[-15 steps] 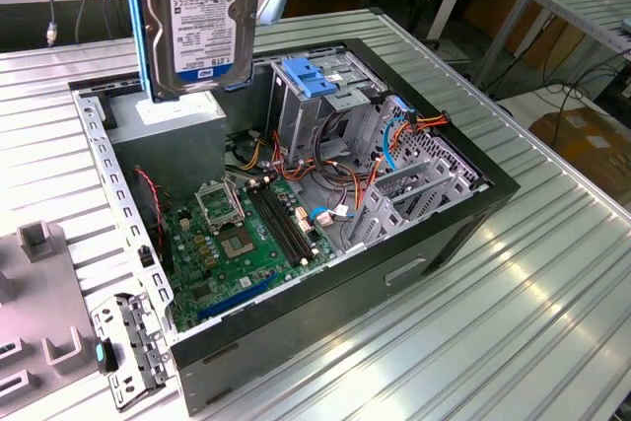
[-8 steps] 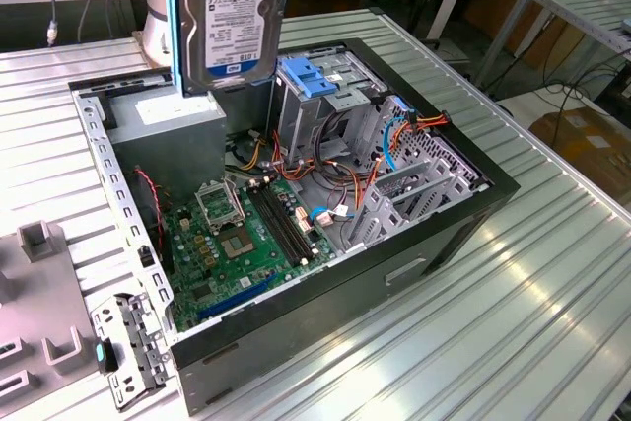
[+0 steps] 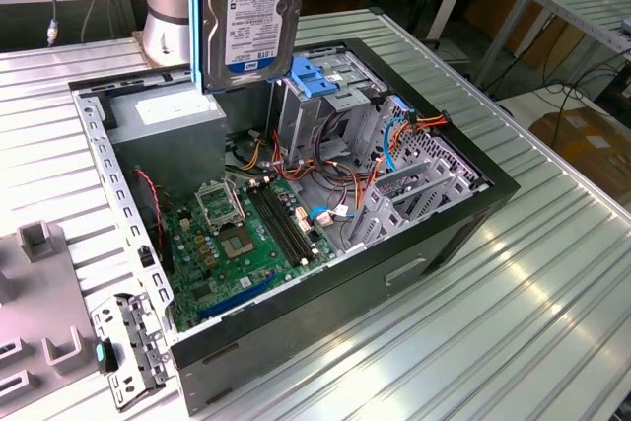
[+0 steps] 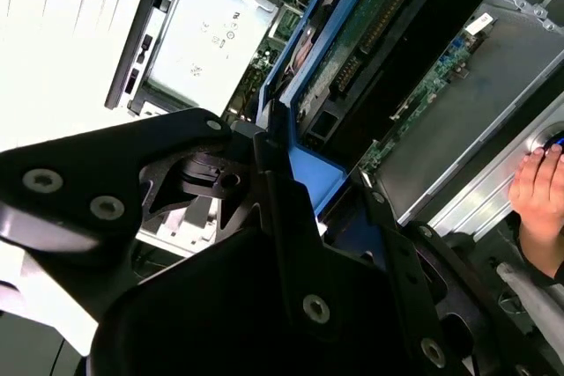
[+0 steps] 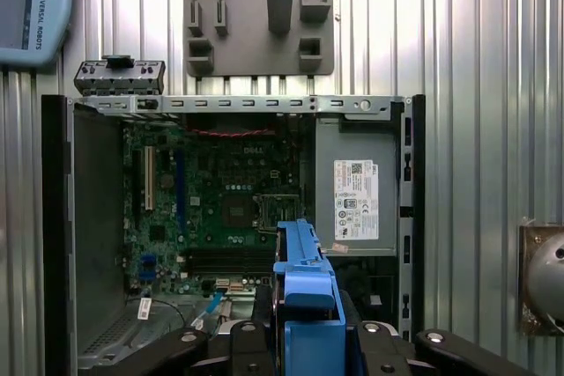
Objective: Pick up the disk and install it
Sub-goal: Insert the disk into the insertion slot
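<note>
So the claw [image 5: 308, 334] is clamped on the disk [image 3: 251, 22]. In the exterior view the disk hangs upright with its white label facing the camera and a blue rail down each side. It's up in the air over the far end of the open PC case [image 3: 325, 313], above the grey power supply [image 3: 168, 130] with the plain white sticker. It's also just to the exterior view's left of the light-blue bracket [image 3: 317, 76], and it isn't seated in anything.

In the first wrist view you look straight down past one blue rail at the green motherboard [image 5: 220, 200] inside the case. The second wrist view shows the disk's underside, green circuit board and all, with the black fingers [image 4: 278, 191] sitting on both sides of it. A person's hand [image 4: 538, 191] is at the edge of that view, next to a silver part.

The case lies on its side on the ribbed metal bench [image 3: 552, 322]. A grey fixture [image 3: 44, 288] sits on the bench to the exterior view's left of the case.
</note>
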`<state>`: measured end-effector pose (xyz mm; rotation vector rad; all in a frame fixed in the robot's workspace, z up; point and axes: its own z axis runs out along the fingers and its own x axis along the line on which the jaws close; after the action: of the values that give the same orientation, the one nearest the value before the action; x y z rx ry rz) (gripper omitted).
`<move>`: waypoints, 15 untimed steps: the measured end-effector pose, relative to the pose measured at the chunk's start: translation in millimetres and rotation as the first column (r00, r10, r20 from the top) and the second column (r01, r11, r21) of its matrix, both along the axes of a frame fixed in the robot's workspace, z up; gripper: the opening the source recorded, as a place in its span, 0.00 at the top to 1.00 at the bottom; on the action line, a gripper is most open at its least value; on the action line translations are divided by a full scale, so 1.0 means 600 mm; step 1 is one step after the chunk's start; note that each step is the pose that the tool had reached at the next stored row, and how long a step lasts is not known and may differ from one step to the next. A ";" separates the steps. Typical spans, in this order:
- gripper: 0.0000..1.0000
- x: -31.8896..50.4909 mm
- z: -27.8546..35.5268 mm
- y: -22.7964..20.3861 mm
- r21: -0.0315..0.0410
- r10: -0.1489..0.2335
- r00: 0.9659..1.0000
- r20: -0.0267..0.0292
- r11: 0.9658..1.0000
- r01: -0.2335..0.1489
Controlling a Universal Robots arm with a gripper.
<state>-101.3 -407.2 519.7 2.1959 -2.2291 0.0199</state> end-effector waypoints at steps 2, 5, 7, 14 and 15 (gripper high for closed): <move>0.63 0.000 0.000 -0.0002 0.000 0.000 1.000 0.000 1.000 0.000; 0.63 0.000 0.000 -0.0018 0.000 0.000 1.000 0.000 1.000 0.000; 0.63 0.000 0.000 -0.0031 0.000 0.000 1.000 0.000 1.000 0.000; 0.63 0.000 0.000 -0.0112 0.000 0.000 1.000 0.000 1.000 0.000; 0.63 0.000 0.000 -0.0121 0.000 0.000 1.000 0.000 1.000 0.000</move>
<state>-101.3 -414.4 519.7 2.1960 -2.2291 0.0199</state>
